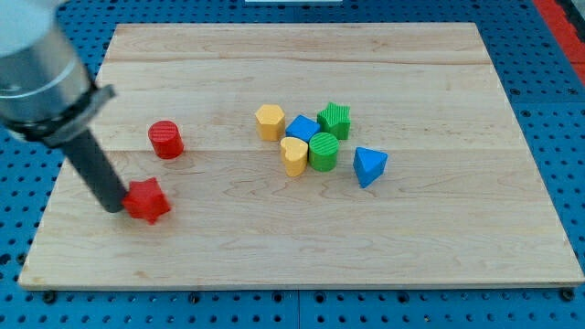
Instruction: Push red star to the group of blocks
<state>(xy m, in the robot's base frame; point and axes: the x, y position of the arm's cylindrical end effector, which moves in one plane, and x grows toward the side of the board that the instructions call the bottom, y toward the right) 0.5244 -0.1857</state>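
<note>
The red star (147, 200) lies at the view's left, low on the wooden board (302, 247). My tip (115, 206) touches the star's left side. The rod rises from there toward the view's upper left. The group of blocks sits near the board's middle, well right of the star: a yellow hexagon (270, 121), a blue cube (303, 128), a green star (335, 119), a yellow heart (293, 154), a green cylinder (324, 151) and a blue triangle (368, 165).
A red cylinder (166, 139) stands alone above and a little right of the red star. The board rests on a blue perforated surface (567, 110). The arm's grey body fills the view's upper left corner.
</note>
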